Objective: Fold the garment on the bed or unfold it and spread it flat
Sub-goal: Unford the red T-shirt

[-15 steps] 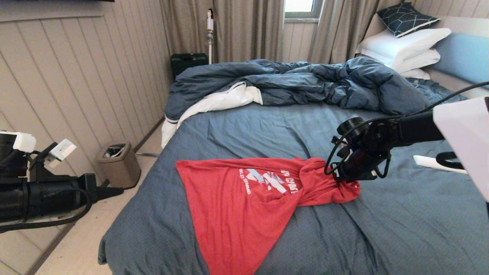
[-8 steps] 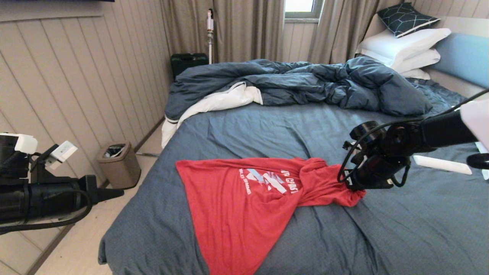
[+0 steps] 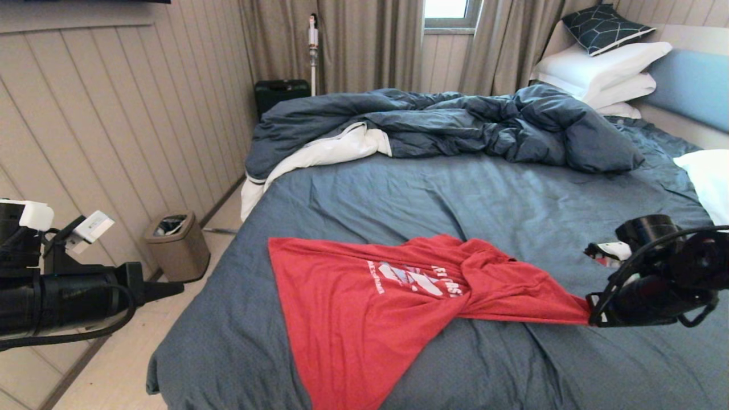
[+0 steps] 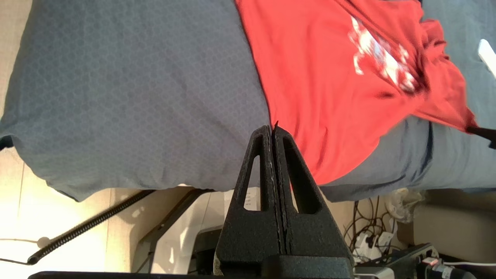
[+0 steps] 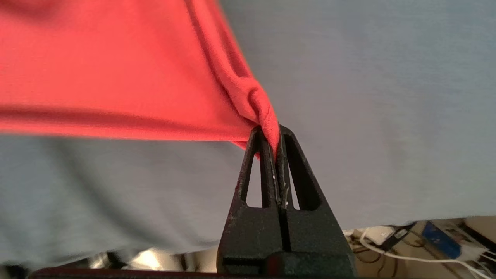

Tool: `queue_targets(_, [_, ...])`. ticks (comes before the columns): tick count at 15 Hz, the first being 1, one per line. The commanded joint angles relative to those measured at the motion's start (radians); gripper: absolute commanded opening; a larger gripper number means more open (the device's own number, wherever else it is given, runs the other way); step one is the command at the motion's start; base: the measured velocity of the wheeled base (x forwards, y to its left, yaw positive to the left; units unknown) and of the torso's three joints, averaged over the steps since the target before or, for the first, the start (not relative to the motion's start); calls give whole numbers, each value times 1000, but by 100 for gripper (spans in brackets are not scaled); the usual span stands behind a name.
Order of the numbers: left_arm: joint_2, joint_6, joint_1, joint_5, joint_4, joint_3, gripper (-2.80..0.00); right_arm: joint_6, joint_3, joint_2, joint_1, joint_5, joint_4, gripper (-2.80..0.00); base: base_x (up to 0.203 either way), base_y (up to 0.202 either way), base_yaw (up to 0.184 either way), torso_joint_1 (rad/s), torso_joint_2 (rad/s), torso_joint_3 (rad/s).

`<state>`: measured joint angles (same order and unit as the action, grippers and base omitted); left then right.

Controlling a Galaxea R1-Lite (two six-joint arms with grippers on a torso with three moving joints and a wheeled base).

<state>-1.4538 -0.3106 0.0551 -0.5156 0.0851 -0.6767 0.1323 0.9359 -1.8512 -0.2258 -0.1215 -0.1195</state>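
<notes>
The red T-shirt (image 3: 364, 319) lies on the bed's blue-grey sheet (image 3: 444, 199), print up, its lower part hanging over the near edge. One end is stretched into a narrow strip toward the right. My right gripper (image 3: 592, 316) is shut on that end; the right wrist view shows red cloth (image 5: 217, 77) pinched between the tips of the right gripper (image 5: 271, 133). My left gripper (image 3: 171, 287) is parked off the bed's left side, shut and empty; in its wrist view the left gripper (image 4: 272, 130) points at the T-shirt (image 4: 329, 77).
A rumpled dark blue duvet (image 3: 444, 122) with white lining fills the far half of the bed. White pillows (image 3: 603, 71) lean on the light blue headboard (image 3: 692, 85). A small bin (image 3: 176, 242) stands on the floor at left. A white pillow (image 3: 709, 179) lies at the right edge.
My right gripper has pulled the shirt's bunched end to the right and toward the near edge, stretching it out. The print has shifted right. The left arm stays still.
</notes>
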Motion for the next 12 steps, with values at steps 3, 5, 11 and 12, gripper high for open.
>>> queue_targets(3, [-2,-2,0,-3,1,0,-280,64,-13,-7,-115,-1,28,-280,0,0,0,0,0,0])
queue_targets(5, [-3,-2,0,-3,1,-1,-280,91,-23,-29,-163,0,47,-280,0,0,0,0,0,0])
queue_targets(11, [-7,-2,-1,-3,1,-1,-280,131,-101,-10,-193,3,81,0,0,0,0,0,0,0])
queue_targets(12, [-7,-2,-1,-3,1,-1,-280,134,-107,-1,-202,5,100,0,0,0,0,0,0,0])
